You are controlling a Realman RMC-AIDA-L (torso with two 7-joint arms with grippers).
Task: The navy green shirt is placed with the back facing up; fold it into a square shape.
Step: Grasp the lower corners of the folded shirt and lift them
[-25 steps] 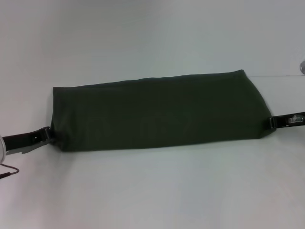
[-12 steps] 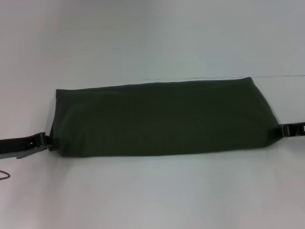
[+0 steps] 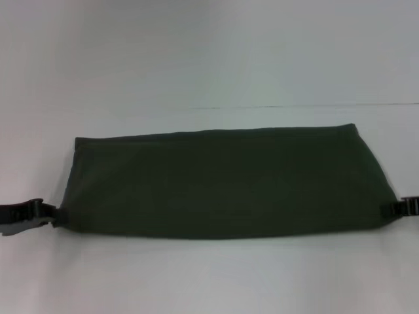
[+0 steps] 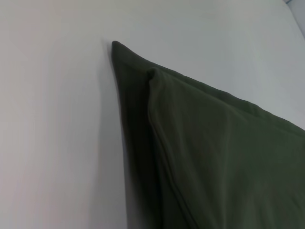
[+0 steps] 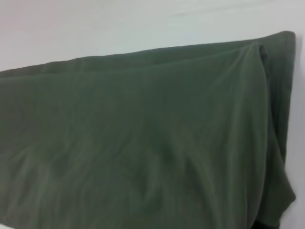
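Observation:
The navy green shirt (image 3: pixel 222 180) is a long, dark olive band folded lengthwise and stretched across the white table. My left gripper (image 3: pixel 47 214) is at the band's near left corner and my right gripper (image 3: pixel 393 209) at its near right corner. Each is shut on the fabric, which is pulled taut between them. The left wrist view shows the shirt (image 4: pixel 214 152) with its layered folded edges and a pointed far corner. In the right wrist view the shirt (image 5: pixel 143 143) fills most of the picture, smooth with soft wrinkles. Neither wrist view shows fingers.
The white table (image 3: pixel 209 275) surrounds the shirt on all sides. A thin dark line (image 3: pixel 294 106) runs across behind the shirt. Only the tips of both arms show at the picture's left and right edges.
Both grippers have drawn the shirt toward the robot, lower in the head view. Its far edge has dropped and levelled. Less of each arm shows at the sides.

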